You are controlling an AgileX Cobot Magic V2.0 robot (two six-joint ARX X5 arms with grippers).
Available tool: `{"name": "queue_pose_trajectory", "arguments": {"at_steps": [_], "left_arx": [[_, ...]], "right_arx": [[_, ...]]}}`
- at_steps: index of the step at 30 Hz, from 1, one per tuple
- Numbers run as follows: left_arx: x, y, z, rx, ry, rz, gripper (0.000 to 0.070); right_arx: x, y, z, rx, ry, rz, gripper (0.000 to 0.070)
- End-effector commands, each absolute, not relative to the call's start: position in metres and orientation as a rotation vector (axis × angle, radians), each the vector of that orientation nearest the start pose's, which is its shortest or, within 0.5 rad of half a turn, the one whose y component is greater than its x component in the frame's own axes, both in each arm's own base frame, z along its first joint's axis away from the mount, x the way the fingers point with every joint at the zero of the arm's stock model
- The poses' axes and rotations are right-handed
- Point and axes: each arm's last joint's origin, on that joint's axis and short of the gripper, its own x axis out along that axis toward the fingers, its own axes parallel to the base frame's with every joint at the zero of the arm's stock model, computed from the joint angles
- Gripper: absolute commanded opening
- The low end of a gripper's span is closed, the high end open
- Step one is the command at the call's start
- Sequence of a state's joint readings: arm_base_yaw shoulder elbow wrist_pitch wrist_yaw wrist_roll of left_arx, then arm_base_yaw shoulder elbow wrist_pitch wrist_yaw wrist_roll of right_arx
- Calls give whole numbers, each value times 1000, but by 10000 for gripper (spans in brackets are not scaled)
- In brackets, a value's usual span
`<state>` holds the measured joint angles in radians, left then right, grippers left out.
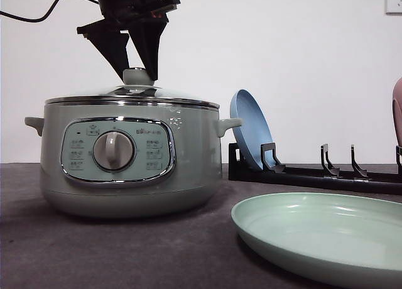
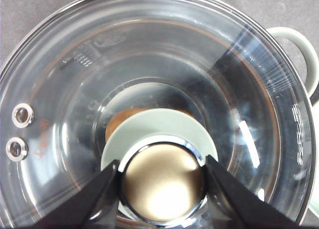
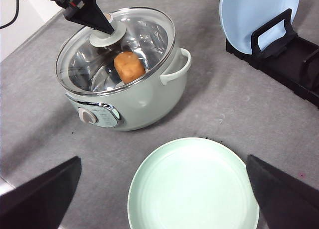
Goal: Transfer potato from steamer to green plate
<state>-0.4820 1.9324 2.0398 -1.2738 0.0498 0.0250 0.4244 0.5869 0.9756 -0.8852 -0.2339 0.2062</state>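
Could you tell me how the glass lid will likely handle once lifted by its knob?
The lid looks rigid and probably breakable, being clear glass. Held only at its small knob by the left tool, it may tilt. Its metal rim suggests some weight.

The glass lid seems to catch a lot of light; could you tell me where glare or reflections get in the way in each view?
Left wrist view: white streaks cross the lid, and the knob's shiny cap mirrors a blurred glow, so the potato is barely a sliver. Right wrist view: mild reflections, potato clear through the glass. Front view: soft sheen on the green plate, nothing obscured.
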Motion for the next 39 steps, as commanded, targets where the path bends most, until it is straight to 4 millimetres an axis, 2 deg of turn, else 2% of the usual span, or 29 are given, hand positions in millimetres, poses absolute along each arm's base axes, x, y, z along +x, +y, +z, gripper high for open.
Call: {"name": "queue_pose_trajectory", "arguments": {"at_steps": [1, 7, 14, 21, 26, 31, 39], "left_arx": [[349, -186, 352, 261, 1117, -494, 0], [345, -183, 375, 247, 1061, -497, 0], [332, -176, 415, 233, 974, -496, 0], [319, -166, 444, 215, 901, -491, 0], [314, -156, 453, 202, 875, -475, 0], [316, -137, 459, 191, 860, -436, 0], [330, -90, 460, 129, 868, -303, 0]], "right_arx": [[78, 43, 358, 136, 541, 595, 700], [78, 43, 358, 136, 540, 592, 700], [78, 42, 358, 131, 539, 568, 700], [78, 42, 358, 130, 545, 566, 700], [78, 42, 358, 129, 544, 566, 700], [78, 42, 358, 129, 544, 567, 700], [78, 42, 358, 124, 543, 568, 700]]}}
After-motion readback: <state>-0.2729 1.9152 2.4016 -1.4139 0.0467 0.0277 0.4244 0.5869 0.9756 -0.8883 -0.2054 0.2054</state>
